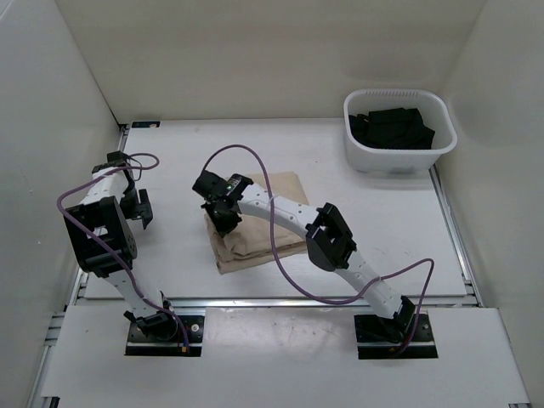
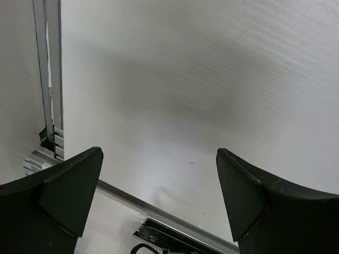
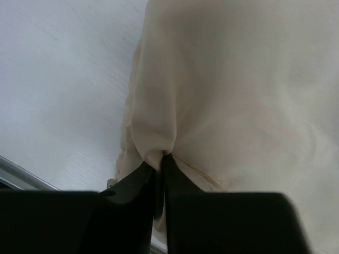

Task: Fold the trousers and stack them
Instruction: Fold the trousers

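Top external view, nearest first: both bases sit at the near edge of the desk, and the right arm reaches forward and leftward across the middle. Its right pincer is down on the left edge of the trousers. They lie as a folded tan packet at the centre of the desk, partly under that arm.

On the right wrist camera I see the right pincer clenched on a small ridge of the trousers, with the jaws almost meeting and cloth puckered between them. Bare desk shows on one side of it and the bulk of the fabric on the other.

The relation I'd steer by is that the packet runs from the grip off to the robot's right and slightly away. It looks close to square, perhaps a little longer near to far, so I wouldn't trust a long axis here. Any pull toward the right would carry the edge over the bundle.

The left pincer hangs well apart to the left. Its own camera shows the left pincer released, jaws wide over bare desk, holding nothing. So the right arm is the one on the cloth.

Farthest back on the right stands a white bin of black garments.
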### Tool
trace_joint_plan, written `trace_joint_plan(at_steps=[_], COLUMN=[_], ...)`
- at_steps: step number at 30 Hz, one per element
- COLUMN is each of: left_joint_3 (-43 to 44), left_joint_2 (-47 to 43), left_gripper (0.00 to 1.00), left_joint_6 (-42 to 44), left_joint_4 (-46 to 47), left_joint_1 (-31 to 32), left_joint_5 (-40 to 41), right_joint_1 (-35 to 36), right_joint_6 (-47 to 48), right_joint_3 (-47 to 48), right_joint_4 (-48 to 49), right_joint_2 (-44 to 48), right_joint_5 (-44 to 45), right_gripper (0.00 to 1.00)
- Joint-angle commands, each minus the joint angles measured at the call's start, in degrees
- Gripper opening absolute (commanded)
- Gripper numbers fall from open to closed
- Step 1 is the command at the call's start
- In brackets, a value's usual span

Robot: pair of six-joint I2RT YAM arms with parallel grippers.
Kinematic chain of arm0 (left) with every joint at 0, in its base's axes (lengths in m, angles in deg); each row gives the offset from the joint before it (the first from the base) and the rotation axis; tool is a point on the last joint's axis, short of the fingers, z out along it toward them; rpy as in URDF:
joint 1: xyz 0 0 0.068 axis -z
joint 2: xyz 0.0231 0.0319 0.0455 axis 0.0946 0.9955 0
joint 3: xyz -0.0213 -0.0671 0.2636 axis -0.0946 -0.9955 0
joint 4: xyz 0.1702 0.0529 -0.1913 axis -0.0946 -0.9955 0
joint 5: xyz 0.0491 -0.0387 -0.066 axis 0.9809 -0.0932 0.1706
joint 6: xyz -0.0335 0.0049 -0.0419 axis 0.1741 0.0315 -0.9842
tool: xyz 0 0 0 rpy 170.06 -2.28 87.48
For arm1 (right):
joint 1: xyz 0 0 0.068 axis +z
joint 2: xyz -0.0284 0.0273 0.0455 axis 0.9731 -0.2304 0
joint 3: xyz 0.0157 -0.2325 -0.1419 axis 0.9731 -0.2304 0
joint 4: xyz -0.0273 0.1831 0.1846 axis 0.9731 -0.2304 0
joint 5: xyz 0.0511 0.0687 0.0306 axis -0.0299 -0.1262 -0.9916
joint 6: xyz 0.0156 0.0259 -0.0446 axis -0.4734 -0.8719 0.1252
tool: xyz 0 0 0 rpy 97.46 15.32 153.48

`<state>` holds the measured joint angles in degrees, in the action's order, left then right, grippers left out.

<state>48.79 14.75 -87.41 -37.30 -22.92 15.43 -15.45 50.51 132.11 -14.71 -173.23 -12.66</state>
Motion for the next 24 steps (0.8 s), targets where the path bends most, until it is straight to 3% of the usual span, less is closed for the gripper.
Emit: trace_joint_plan(at_steps=[1,2,3,4,7,10,12,13,17,20,24], left_joint_3=[0.7,0.7,0.7,0.7,1.3,2.3,2.8,3.7,8.0,12.6,14.0], left_joint_2=[-0.9,-0.9,-0.9,-0.9,-1.4,-3.4,-5.7,-6.4,-8.1,-10.1,-14.2], left_gripper=[1.0,1.0,1.0,1.0,1.0,1.0,1.0,1.0,1.0,1.0,1.0], left_joint_6=[-0.1,-0.1,-0.1,-0.1,-0.1,-0.1,-0.1,-0.1,-0.1,-0.1,-0.1], left_joint_4=[0.6,0.6,0.6,0.6,0.6,-0.5,-2.2,-3.1,-7.7,-9.5,-6.8], left_joint_1=[0.2,0.2,0.2,0.2,0.2,0.8,2.8,3.9,12.5,19.4,37.7], left_joint_5=[0.5,0.5,0.5,1.1,1.1,-0.7,-3.8,-5.0,-11.7,-19.6,-24.1], right_joint_1=[-0.2,0.3,0.3,0.8,2.0,2.0,1.5,-0.1,-5.4,-10.2,-21.3], right_joint_6=[2.3,3.0,5.1,6.5,11.5,12.1,10.7,9.0,5.5,0.4,-8.0], right_joint_3=[-0.7,-1.5,-2.1,-2.1,-2.1,-14.4,-30.8,-34.6,-41.3,-50.6,-63.9], right_joint_4=[3.0,3.6,3.6,4.1,2.6,10.5,20.3,21.5,17.1,19.9,27.8], right_joint_2=[1.5,2.3,3.1,3.6,8.9,22.8,33.0,34.8,35.5,40.8,48.3], right_joint_5=[-1.7,-2.6,-3.6,-5.5,-4.4,-1.3,0.7,0.7,-1.1,3.8,2.7], right_gripper=[0.15,0.28,0.5,0.57,0.65,0.66,0.61,0.46,0.19,0.15,0.25])
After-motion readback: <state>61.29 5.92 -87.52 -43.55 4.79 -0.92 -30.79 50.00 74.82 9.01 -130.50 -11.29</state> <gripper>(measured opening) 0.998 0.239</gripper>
